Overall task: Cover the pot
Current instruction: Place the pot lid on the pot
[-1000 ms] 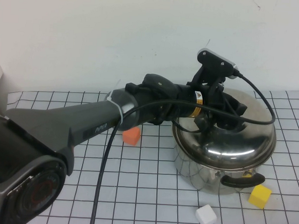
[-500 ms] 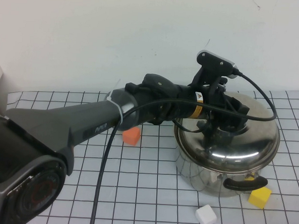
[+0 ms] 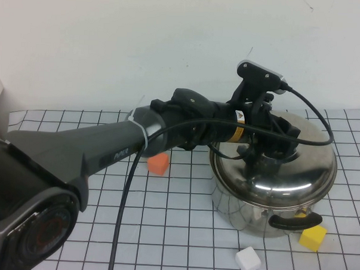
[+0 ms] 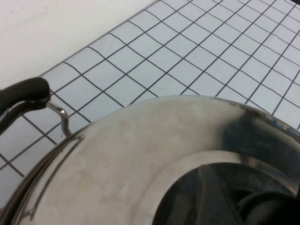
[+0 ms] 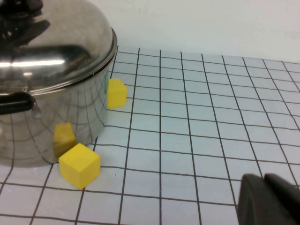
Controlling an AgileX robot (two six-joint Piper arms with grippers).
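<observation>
1. High view: the pot [image 3: 257,213] stands on the right half of the gridded table [image 3: 182,231], and the domed lid [image 3: 286,169] sits level on its rim. The left gripper [image 3: 258,151] is over the lid's centre at the knob, which its body hides; whether its fingers grip or are spread I cannot tell. An orange block [image 3: 158,163] lies left of the pot, a yellow block [image 3: 313,236] and a white block [image 3: 248,260] near its front
2. Left wrist view: the lid [image 4: 117,173] fills the lower part of the picture, with a pot handle [image 4: 23,93] jutting past its edge
3. Right wrist view: the right gripper [image 5: 269,199] is held above the table, well right of the pot [image 5: 51,126]; it is shut
4. Judgement: the lid is still being moved; next comes shifting the lid further
</observation>
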